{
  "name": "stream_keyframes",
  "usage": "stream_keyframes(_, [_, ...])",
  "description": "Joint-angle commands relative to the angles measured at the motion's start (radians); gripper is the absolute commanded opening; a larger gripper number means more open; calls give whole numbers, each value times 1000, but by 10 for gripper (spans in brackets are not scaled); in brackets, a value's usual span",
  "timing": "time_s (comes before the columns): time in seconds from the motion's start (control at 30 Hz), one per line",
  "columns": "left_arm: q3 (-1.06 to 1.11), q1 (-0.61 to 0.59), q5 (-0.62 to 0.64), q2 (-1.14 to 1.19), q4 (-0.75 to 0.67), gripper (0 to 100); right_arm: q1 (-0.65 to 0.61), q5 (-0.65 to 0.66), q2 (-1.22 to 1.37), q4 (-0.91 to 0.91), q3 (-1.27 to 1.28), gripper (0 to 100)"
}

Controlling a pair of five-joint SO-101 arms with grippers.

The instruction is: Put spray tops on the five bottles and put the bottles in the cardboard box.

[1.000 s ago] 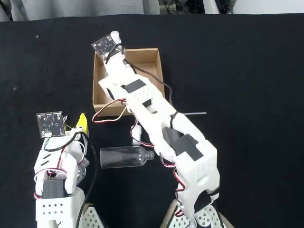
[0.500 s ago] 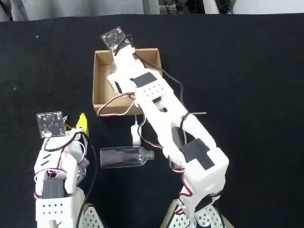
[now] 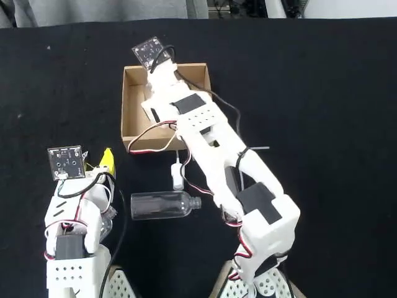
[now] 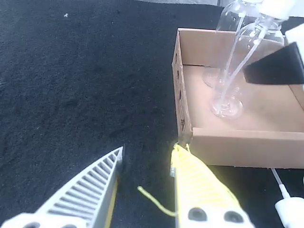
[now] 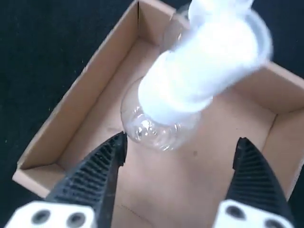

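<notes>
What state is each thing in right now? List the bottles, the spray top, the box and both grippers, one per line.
cardboard box: open-topped, two bottles inside
capped bottle: standing in the box, ungripped
second bottle: standing in the box, top cannot be told
uncapped bottle: lying on its side, neck bare
fourth bottle: partly hidden beside the left arm
loose spray top: lying unattached, outside the box
left gripper: open, empty
right gripper: open, at the capped bottle

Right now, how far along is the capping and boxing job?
Done: a capped bottle and a second bottle are in the cardboard box. In hand: the right gripper hangs over the box, jaws open either side of the capped bottle. To do: an uncapped bottle lies on the table near a loose spray top; the left gripper is open and empty. I can count four bottles, not five, one partly hidden beside the left arm.
</notes>
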Motion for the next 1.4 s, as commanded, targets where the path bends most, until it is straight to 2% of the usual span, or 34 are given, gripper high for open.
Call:
stream_keyframes(0.0, [25,-10,3,-8,6,156,6,-3,-97,28,-53,304])
stream_keyframes(0.43, [25,-10,3,-8,6,155,14,0,-157,173,-53,298])
stream_keyframes(0.6, [25,-10,3,-8,6,155,15,0,-160,189,-53,172])
stream_keyframes(0.83, [25,-10,3,-8,26,159,63,2,-163,233,-48,128])
stream_keyframes(0.93, [25,-10,3,-8,26,159,80,2,-156,239,-45,54])
stream_keyframes(1.03, [25,-10,3,-8,26,159,81,2,-156,232,-45,16])
stream_keyframes(1.2, [25,-10,3,-8,29,159,91,-6,-154,201,-33,16])
stream_keyframes(1.37, [25,-10,3,-8,31,159,112,-8,-154,23,82,15])
